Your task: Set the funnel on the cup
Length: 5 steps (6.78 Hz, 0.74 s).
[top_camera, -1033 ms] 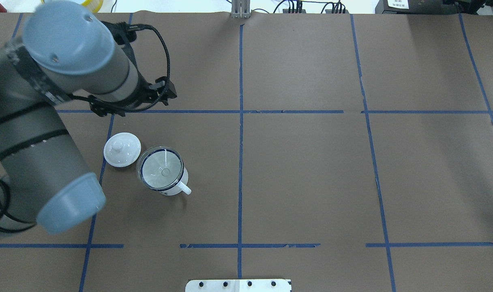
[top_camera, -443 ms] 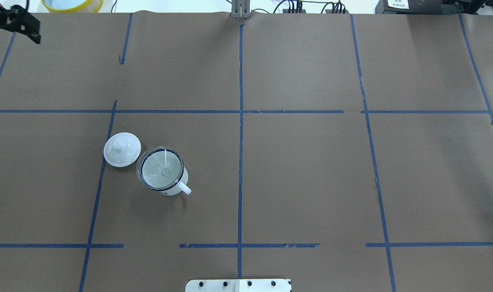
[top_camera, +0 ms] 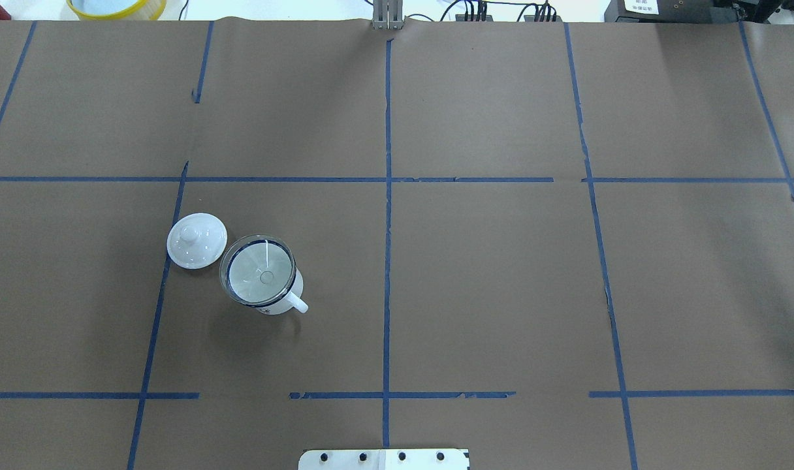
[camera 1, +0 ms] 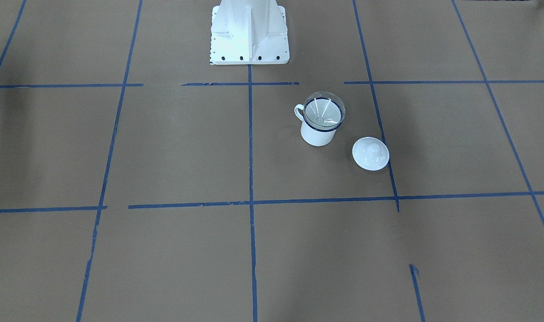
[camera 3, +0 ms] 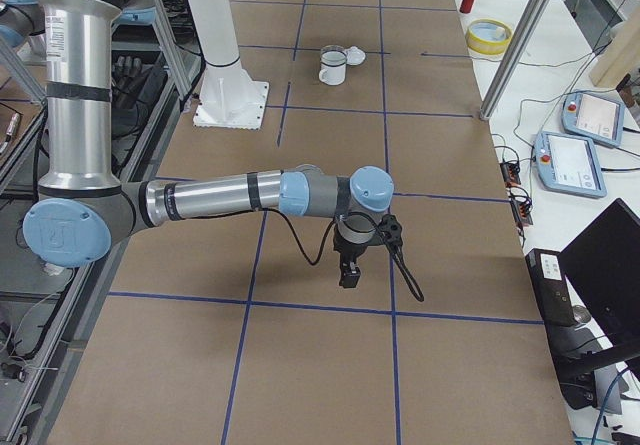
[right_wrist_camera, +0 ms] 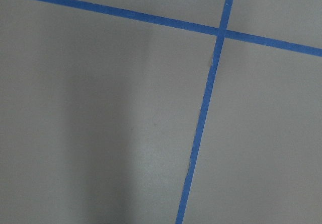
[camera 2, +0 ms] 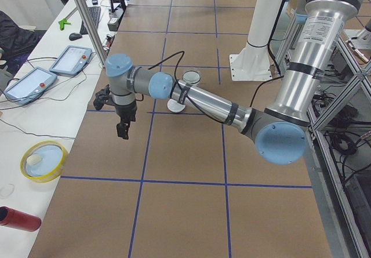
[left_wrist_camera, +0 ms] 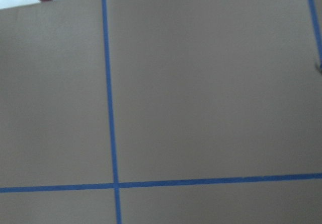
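The clear funnel (top_camera: 260, 271) sits upright in the white blue-rimmed cup (top_camera: 278, 304), spout down inside it; the front view shows the funnel (camera 1: 323, 109) resting on the cup (camera 1: 316, 136) rim. No gripper is near them. My left gripper (camera 2: 123, 131) shows only in the exterior left view, hanging over the table's left end; I cannot tell whether it is open or shut. My right gripper (camera 3: 349, 277) shows only in the exterior right view, over the table's right end; I cannot tell its state. Both wrist views show brown paper and blue tape, the left one also a red object at its top-left.
A round white knobbed lid (top_camera: 196, 240) lies on the table, just left of the cup. The robot's white base (camera 1: 248, 31) stands at the table's near edge. A yellow bowl (top_camera: 116, 6) and a red bottle (camera 2: 17, 218) sit beyond the far-left corner.
My left arm, which covered the overhead view's left side, has swung away to the far left and left that view. The funnel, cup and lid have not moved.
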### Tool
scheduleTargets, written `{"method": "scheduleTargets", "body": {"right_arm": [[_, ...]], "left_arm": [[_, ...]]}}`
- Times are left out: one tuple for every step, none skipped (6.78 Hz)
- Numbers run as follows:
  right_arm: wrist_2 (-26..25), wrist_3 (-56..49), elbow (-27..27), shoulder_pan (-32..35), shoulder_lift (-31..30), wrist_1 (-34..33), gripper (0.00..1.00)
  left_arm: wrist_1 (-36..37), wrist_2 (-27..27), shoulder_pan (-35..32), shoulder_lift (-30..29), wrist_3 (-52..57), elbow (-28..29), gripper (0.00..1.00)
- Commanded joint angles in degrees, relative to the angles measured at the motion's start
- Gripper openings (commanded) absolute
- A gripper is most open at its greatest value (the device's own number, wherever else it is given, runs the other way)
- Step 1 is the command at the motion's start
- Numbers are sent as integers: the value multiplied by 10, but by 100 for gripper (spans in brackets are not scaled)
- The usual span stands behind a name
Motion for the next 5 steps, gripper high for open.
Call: {"method": "scheduleTargets", "body": {"right_arm": [[0, 0, -1, 0, 1, 0, 100], [0, 0, 0, 0, 0, 0, 100], [0, 0, -1, 0, 0, 0, 100], [0, 0, 0, 0, 0, 0, 100], [0, 0, 0, 0, 0, 0, 100]], "left_arm": [[-13, -20, -53, 77, 87, 8, 100], [-13, -20, -53, 97, 89, 11, 100], [-13, -21, -54, 101, 99, 18, 100], [-14, -40, -54, 101, 131, 39, 100], [-17, -69, -54, 101, 136, 58, 100]]}}
